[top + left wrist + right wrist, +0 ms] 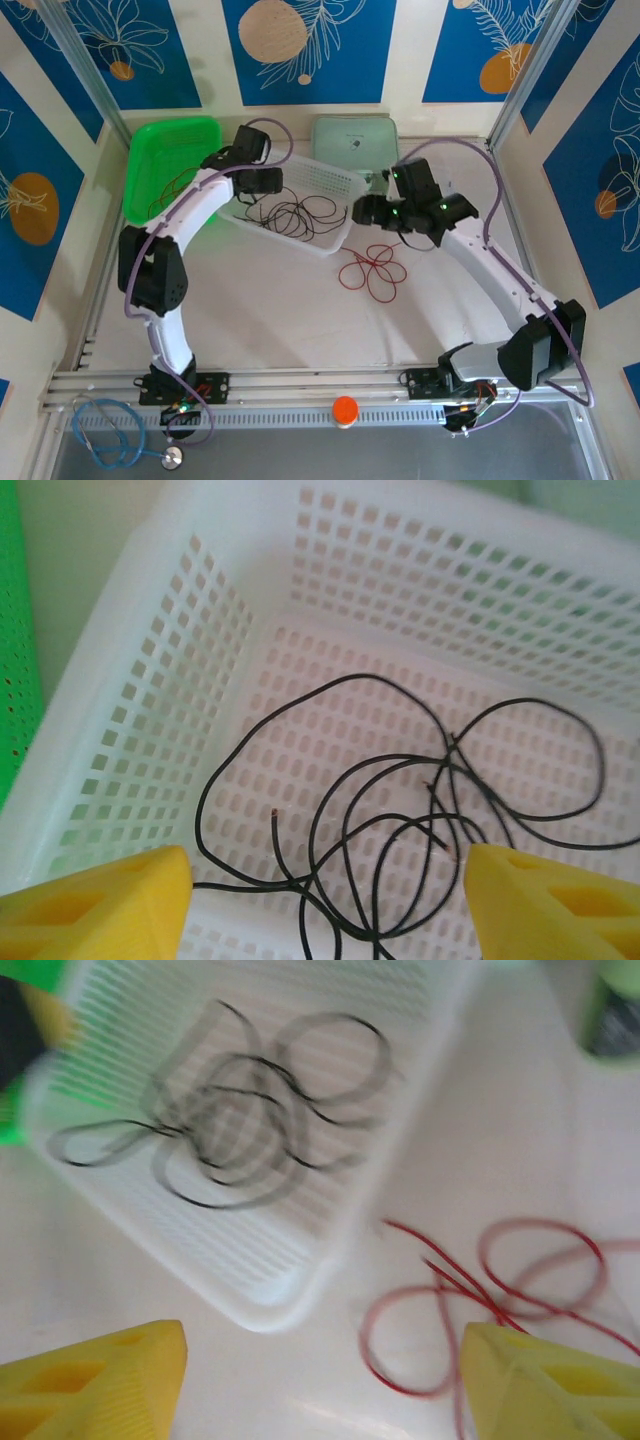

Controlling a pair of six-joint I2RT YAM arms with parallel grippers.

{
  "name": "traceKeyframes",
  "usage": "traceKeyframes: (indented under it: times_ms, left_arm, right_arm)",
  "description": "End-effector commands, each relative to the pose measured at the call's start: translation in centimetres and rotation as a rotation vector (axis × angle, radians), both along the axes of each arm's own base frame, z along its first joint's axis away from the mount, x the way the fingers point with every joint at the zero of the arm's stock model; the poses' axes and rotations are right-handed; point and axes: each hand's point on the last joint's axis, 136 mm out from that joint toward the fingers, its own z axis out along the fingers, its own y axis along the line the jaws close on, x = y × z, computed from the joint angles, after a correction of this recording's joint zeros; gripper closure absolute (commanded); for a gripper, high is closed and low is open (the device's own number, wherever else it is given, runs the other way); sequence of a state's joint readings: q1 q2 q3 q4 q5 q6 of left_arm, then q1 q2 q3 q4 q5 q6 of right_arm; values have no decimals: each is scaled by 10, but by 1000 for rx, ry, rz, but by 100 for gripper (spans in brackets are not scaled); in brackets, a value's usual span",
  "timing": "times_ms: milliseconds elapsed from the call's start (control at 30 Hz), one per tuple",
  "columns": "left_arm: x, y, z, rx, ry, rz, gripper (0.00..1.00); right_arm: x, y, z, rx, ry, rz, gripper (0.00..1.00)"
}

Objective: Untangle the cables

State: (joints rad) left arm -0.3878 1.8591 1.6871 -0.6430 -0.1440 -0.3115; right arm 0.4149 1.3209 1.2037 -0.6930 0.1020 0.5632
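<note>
**Separated cables.** The black cable is shown in loose loops on the floor of the white basket, toward the far edge of the table. The red cable is laid on the bare table just beside the basket's near right corner, apart from the black one. The left gripper is poised over the basket and the right gripper is moving by its right rim, both with fingers spread and nothing grasped. Separation appears complete. Any withdrawal is best made straight upward, so that no loop is snagged.

No writing is legible; the dark mark on the pale green box is too small.
</note>
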Motion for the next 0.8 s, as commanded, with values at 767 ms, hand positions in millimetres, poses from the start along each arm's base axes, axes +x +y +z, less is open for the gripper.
traceKeyframes:
  times_ms: [767]
  left_arm:
    - [-144,-90,111,-173,-190,-353,22]
  right_arm:
    - [-44,-56,-175,-135,380,-242,65]
